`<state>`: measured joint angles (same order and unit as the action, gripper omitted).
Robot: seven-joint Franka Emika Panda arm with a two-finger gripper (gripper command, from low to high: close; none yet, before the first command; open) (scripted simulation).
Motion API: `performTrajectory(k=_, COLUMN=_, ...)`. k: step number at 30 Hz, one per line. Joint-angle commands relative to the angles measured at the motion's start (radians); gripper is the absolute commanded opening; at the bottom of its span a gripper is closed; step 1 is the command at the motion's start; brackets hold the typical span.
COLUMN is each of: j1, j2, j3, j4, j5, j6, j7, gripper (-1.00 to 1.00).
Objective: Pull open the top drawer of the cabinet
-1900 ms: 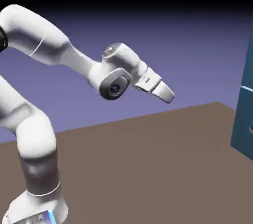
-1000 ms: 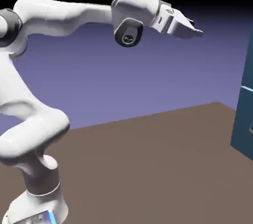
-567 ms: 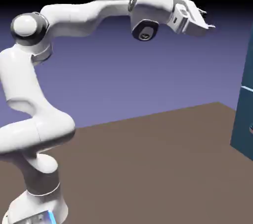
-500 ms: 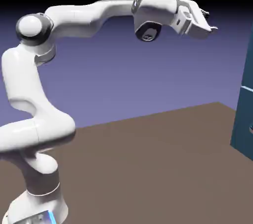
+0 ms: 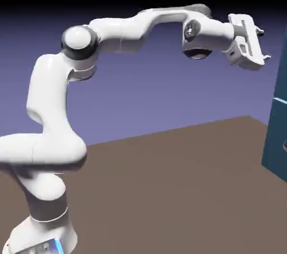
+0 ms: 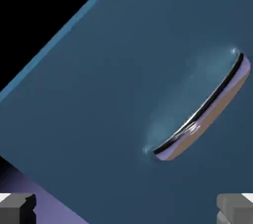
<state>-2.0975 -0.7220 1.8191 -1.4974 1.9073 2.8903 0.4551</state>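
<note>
- Exterior view, lower left: robot base (image 5: 42,236) on the table, blue light strip (image 5: 58,246) on its front.
- Arm (image 5: 49,87) goes up from the base, bends at the dark-ringed joint (image 5: 79,43), then reaches high across to the exterior view's right.
- Gripper (image 5: 264,44) at the arm's far end, well above the table, tilted, fingers pointing at the cabinet. In the exterior view there's backdrop between the tips and the cabinet's edge.
- Fingers released: tips spread wide, nothing between them. Hand view has one grey fingertip (image 6: 18,208) bottom left, the other (image 6: 235,209) bottom right, wide space between.
- Brown table (image 5: 168,191) runs under all of it, back edge slanting up to the right.
- Cabinet (image 5: 274,135) at the exterior view's right edge, mostly cropped. Teal-blue, pale seam (image 5: 280,100) across it; lower panel under the seam, bit of a dark handle (image 5: 285,146) at the frame edge.
- Top drawer (image 6: 99,94) is the panel above that seam. Its front fills most of the hand view, sitting diagonally, ahead of the fingers.
- Curved shiny drawer handle (image 6: 207,114) right of center in the hand view, also diagonal, apart from both fingertips.
- Behind: blue-violet backdrop (image 5: 151,96), going black up top; violet also in the hand view's lower left corner.
</note>
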Motion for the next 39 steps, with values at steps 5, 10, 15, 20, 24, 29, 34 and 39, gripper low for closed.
performTrajectory(k=5, j1=-0.181, j2=-0.013, j3=0.156, j4=0.113, j5=0.164, j6=-0.013, j7=-0.025, gripper=0.00)
performTrajectory(k=10, j1=-0.362, j2=-0.026, j3=0.313, j4=0.226, j5=0.328, j6=-0.025, j7=-0.049, gripper=0.00)
performTrajectory(k=15, j1=-0.544, j2=-0.039, j3=0.469, j4=0.338, j5=0.492, j6=-0.038, j7=-0.074, gripper=0.00)
performTrajectory(k=20, j1=-0.643, j2=-0.073, j3=0.527, j4=0.427, j5=0.563, j6=-0.042, j7=-0.043, gripper=0.00)
performTrajectory(k=24, j1=-0.672, j2=-0.182, j3=0.442, j4=0.553, j5=0.517, j6=-0.033, j7=0.131, gripper=0.00)
performTrajectory(k=29, j1=-0.708, j2=-0.318, j3=0.335, j4=0.710, j5=0.459, j6=-0.021, j7=0.349, gripper=0.00)
performTrajectory(k=34, j1=-0.744, j2=-0.454, j3=0.228, j4=0.866, j5=0.400, j6=-0.009, j7=0.566, gripper=0.00)
performTrajectory(k=39, j1=-0.708, j2=-0.419, j3=0.234, j4=0.795, j5=0.442, j6=-0.027, j7=0.496, gripper=-1.00)
